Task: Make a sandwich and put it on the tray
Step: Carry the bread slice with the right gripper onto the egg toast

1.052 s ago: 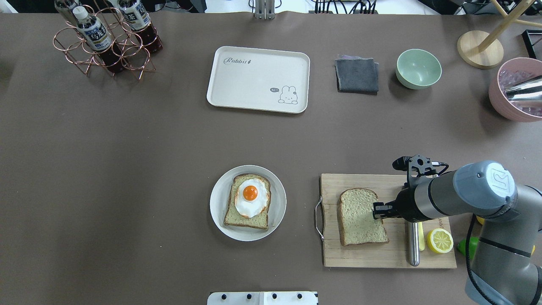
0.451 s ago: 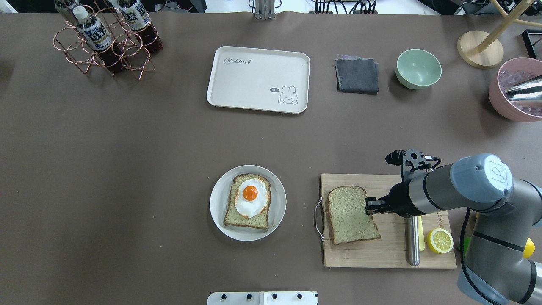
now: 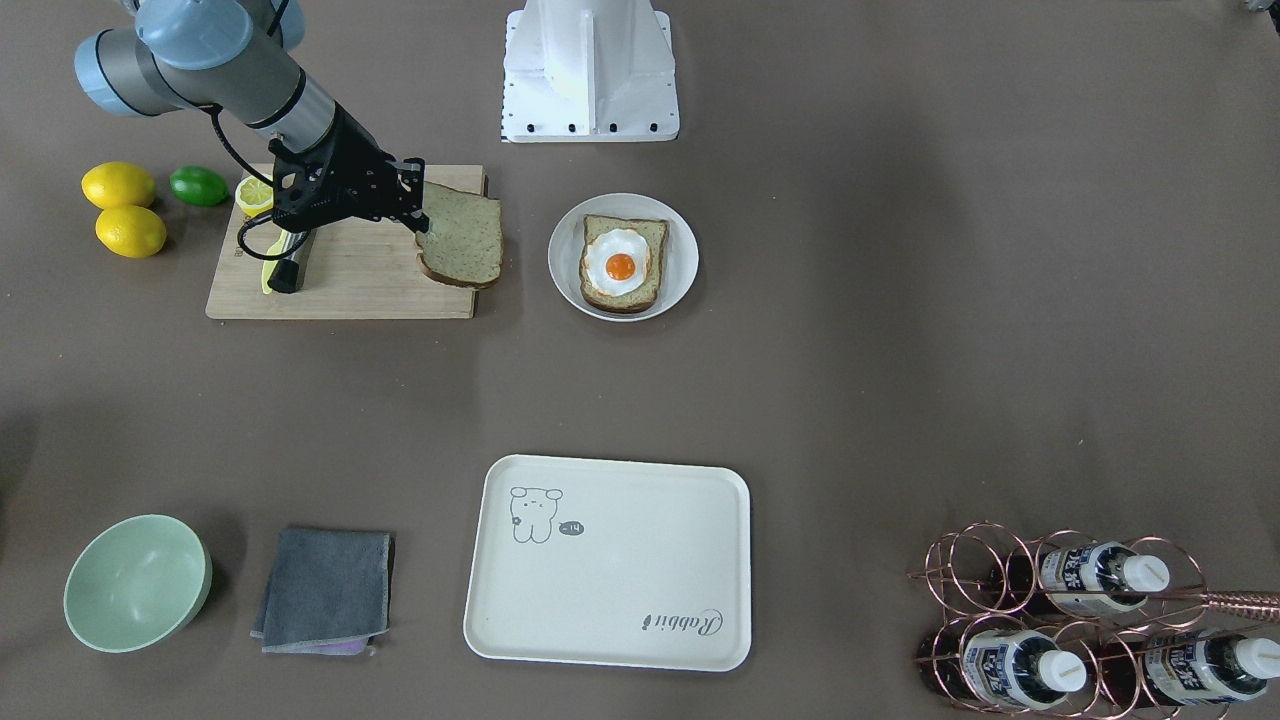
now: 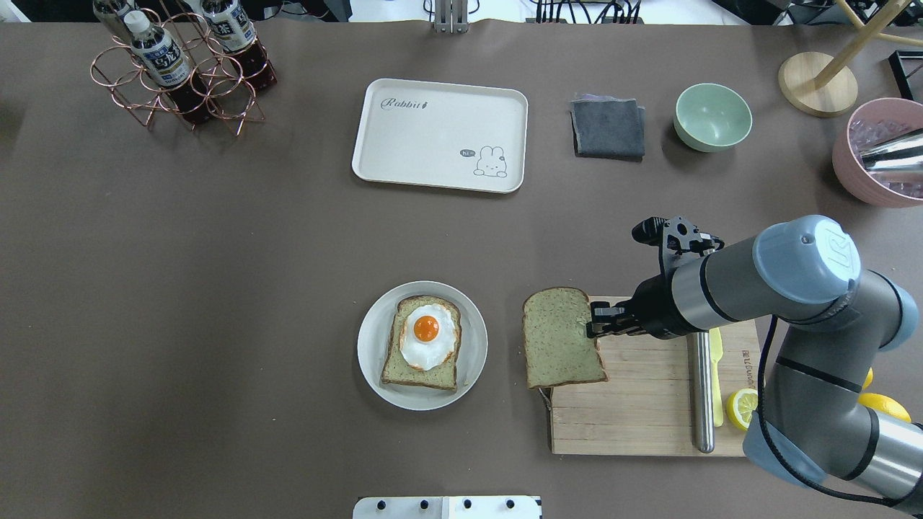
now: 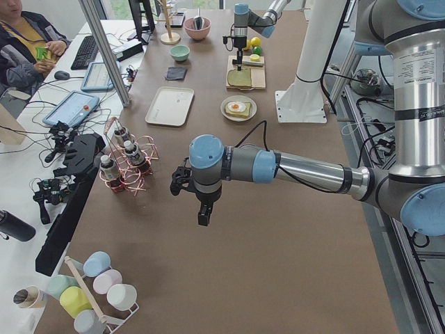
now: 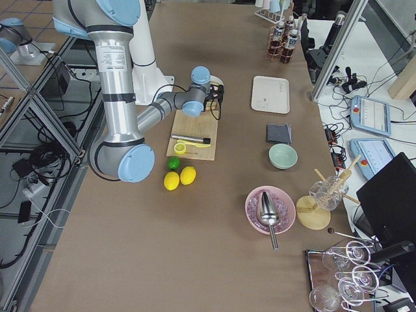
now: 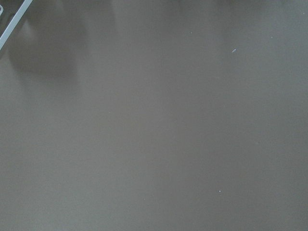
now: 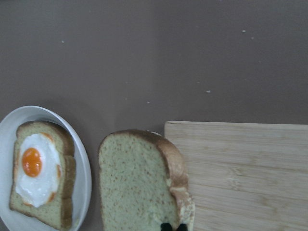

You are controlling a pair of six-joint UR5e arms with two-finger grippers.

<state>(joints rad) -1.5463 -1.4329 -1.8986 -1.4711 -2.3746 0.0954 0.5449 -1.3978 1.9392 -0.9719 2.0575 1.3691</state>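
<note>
Brown-crusted wholemeal bread slice is pinched at its edge in my right fingers, overhanging the end of the wooden cutting board nearest the round white plate, where the egg-topped slice lies. Cream-white rectangular tray sits well apart on the tabletop; whether my left fingers are open or closed, I cannot tell.

Bread slice half off wooden board, beside plate of egg-topped bread; hand perhaps at bottom.
</note>
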